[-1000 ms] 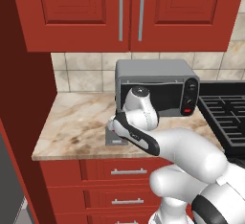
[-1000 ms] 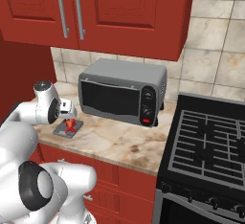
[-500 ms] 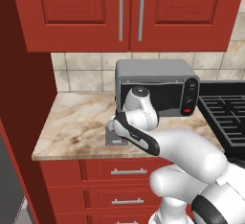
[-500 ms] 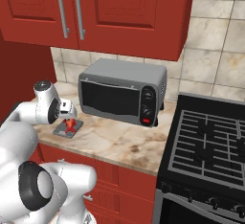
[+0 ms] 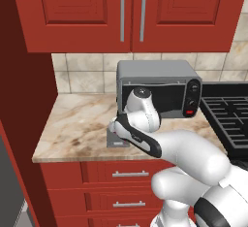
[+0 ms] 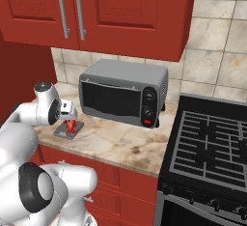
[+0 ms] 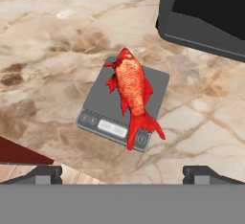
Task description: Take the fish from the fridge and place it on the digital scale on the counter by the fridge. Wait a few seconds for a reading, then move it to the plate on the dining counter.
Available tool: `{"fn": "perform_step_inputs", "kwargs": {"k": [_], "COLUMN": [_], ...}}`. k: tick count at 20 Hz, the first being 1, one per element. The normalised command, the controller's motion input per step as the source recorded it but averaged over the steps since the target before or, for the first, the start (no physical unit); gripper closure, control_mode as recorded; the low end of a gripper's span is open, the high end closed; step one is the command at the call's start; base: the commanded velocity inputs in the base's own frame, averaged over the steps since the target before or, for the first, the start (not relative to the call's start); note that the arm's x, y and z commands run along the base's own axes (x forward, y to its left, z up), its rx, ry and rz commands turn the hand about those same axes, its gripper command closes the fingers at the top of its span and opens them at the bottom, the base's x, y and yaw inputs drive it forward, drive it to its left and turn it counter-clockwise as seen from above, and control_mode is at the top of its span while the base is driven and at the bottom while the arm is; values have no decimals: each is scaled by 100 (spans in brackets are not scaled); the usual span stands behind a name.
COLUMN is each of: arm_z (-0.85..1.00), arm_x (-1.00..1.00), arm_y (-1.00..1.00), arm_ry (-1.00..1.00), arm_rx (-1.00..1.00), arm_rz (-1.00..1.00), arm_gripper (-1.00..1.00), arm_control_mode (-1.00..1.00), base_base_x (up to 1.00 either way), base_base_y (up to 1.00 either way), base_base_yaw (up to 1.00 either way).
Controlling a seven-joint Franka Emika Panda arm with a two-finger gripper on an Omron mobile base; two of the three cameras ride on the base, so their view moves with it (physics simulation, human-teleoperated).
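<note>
The red-orange fish [image 7: 132, 91] lies flat on the small grey digital scale [image 7: 100, 94], its tail hanging over the display edge. In the right base view the fish [image 6: 71, 126] rests on the scale [image 6: 61, 132] on the marbled counter [image 6: 120, 143], just below the hand. My gripper [image 7: 122, 173] hovers above the fish, open, its two dark fingertips [image 7: 43, 173] wide apart with nothing between them. In the left base view the arm covers most of the scale [image 5: 114, 141]. The plate and dining counter are out of view.
A boxy grey toaster oven [image 6: 123, 92] stands on the counter right behind the scale, seen as a dark corner [image 7: 206, 17] in the hand view. A black gas stove [image 6: 212, 148] lies to the right. Red cabinets [image 5: 131, 12] hang overhead; the counter's front edge runs close to the scale.
</note>
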Motion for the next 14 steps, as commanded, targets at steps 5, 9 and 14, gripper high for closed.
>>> {"fn": "perform_step_inputs", "kwargs": {"k": [5,9,14], "arm_z": [0,0,0], "arm_x": [0,0,0], "arm_y": [0,0,0], "arm_ry": [0,0,0], "arm_rx": [0,0,0], "arm_rz": [0,0,0], "arm_gripper": [-100,-100,-100], "arm_control_mode": [-100,-100,-100], "base_base_x": [0,0,0], "base_base_y": [0,0,0], "base_base_yaw": [0,0,0]}}
